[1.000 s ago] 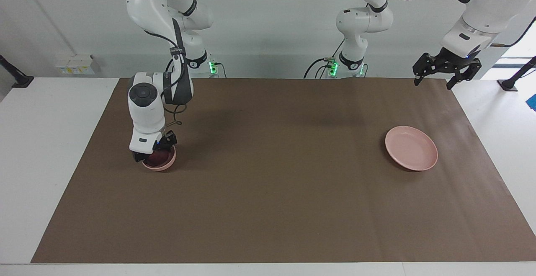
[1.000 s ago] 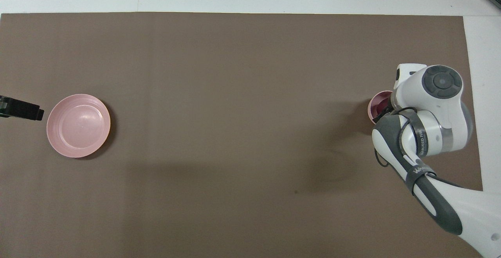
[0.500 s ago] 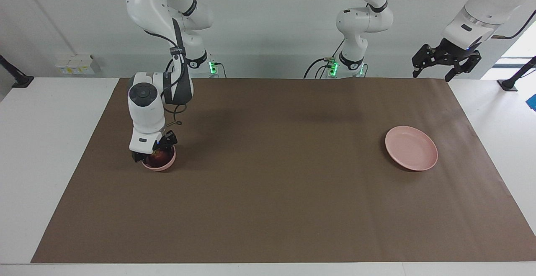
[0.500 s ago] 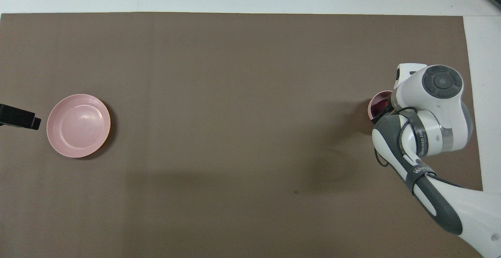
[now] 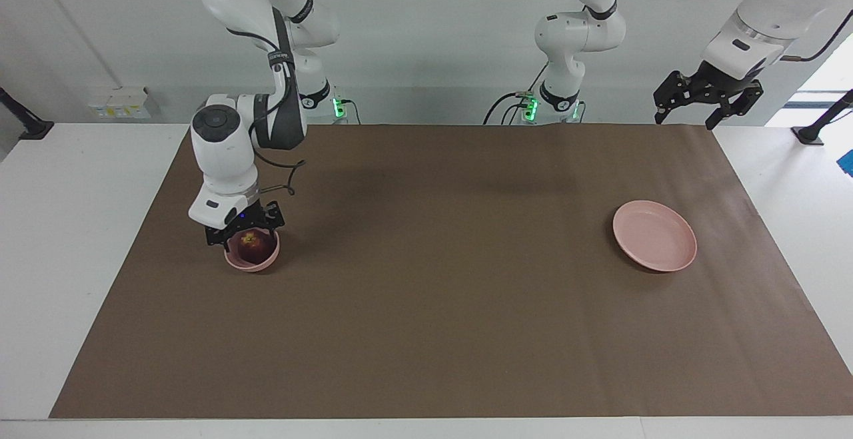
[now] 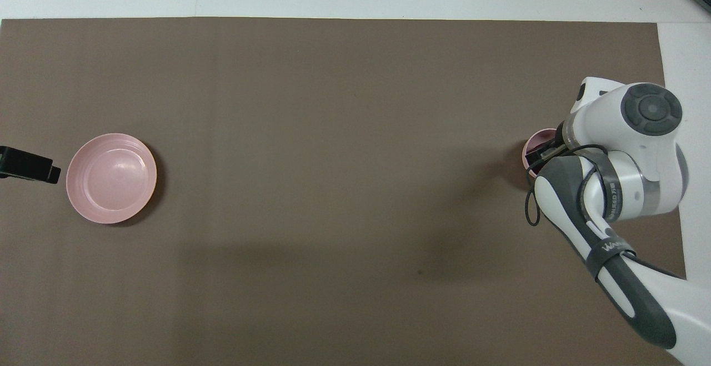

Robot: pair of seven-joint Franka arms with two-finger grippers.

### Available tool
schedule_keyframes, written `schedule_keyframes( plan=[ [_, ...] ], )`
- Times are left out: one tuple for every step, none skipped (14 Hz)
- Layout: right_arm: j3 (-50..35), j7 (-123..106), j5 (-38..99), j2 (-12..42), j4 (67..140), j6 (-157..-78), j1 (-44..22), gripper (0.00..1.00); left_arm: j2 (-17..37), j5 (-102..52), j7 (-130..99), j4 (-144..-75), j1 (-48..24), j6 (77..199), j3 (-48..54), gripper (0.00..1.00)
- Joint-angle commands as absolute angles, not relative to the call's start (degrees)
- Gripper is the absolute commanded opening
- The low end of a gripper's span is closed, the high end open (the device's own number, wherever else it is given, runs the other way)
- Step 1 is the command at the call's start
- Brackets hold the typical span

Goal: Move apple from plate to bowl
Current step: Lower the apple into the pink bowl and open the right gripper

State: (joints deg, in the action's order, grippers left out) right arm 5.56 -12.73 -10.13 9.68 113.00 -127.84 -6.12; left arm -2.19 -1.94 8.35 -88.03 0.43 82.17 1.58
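The dark red apple (image 5: 251, 244) lies in the small deep pink bowl (image 5: 248, 266) at the right arm's end of the mat. My right gripper (image 5: 244, 227) is open just above the bowl, its fingers either side of the apple and clear of it. In the overhead view the right arm hides the apple and most of the bowl (image 6: 532, 145). The wide pink plate (image 5: 655, 236) sits bare at the left arm's end; it also shows in the overhead view (image 6: 111, 178). My left gripper (image 5: 708, 96) waits open and empty, high over the mat's corner.
A brown mat (image 5: 440, 292) covers the table, with white tabletop around it. Cables and the arm bases stand along the robots' edge. A dark part of the left gripper (image 6: 28, 165) shows beside the plate in the overhead view.
My right gripper has risen from inside the bowl, leaving the apple in it. My left gripper has lifted a little higher.
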Motion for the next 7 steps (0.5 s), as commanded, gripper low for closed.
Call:
schedule_keyframes(
  plan=[
    [5.27,-5.38,-8.01,5.02,113.64,-123.94,-6.32,1.0,-1.93,-3.34,2.48,-87.1,0.09,80.86,1.85,1.0],
    [5.27,-3.27,-6.52,3.18,113.64,-121.66,-6.68,1.0,-1.93,-3.34,2.37,-87.1,0.09,80.86,1.93,1.0],
    [5.27,-1.25,-4.68,0.9,112.86,-118.77,-6.68,1.0,-1.93,-3.34,2.11,-87.1,0.0,80.86,1.93,1.0],
    [5.27,-0.88,-4.31,-0.95,111.81,-115.52,-6.68,1.0,-1.93,-3.34,2.11,-87.1,0.0,80.86,1.93,1.0],
    [5.27,-0.88,-4.22,-2.27,109.88,-112.18,-6.59,1.0,-1.93,-3.34,2.11,-87.1,0.0,80.86,1.93,1.0],
    [5.36,-0.88,-3.35,-3.33,107.78,-108.67,-6.42,1.0,-1.93,-3.34,1.94,-87.1,0.09,80.69,1.85,1.0],
    [5.45,-0.97,-2.73,-3.95,104.97,-104.8,-5.98,1.0,-1.93,-3.25,1.93,-87.1,0.7,80.42,1.76,1.0]
  ],
)
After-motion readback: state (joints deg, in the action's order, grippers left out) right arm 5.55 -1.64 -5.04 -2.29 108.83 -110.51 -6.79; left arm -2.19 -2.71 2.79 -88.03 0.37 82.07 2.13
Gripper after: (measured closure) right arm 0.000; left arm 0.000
